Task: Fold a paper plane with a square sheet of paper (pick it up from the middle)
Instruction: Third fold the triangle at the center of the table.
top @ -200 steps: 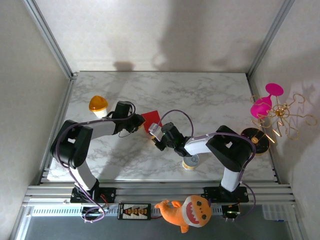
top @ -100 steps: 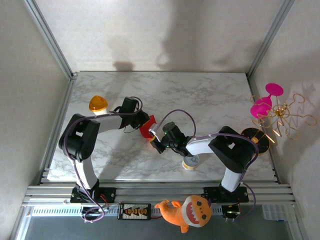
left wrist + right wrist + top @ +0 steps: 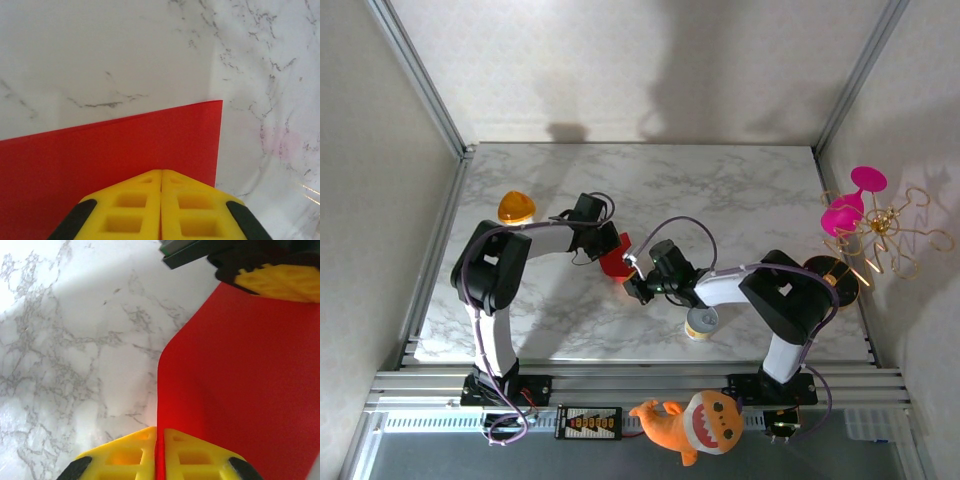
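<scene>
Left gripper point(image 3: 161, 175) clamped on thin red square paper sheet point(image 3: 125, 145); right gripper point(image 3: 160, 432) pinches its opposite edge; bare white marble tabletop point(image 3: 100, 50) lies open beyond the free corner

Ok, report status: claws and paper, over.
Left claw shut over the red sheet, grip unclear. Right claw shut on its curled edge. Nothing in the way.
</scene>
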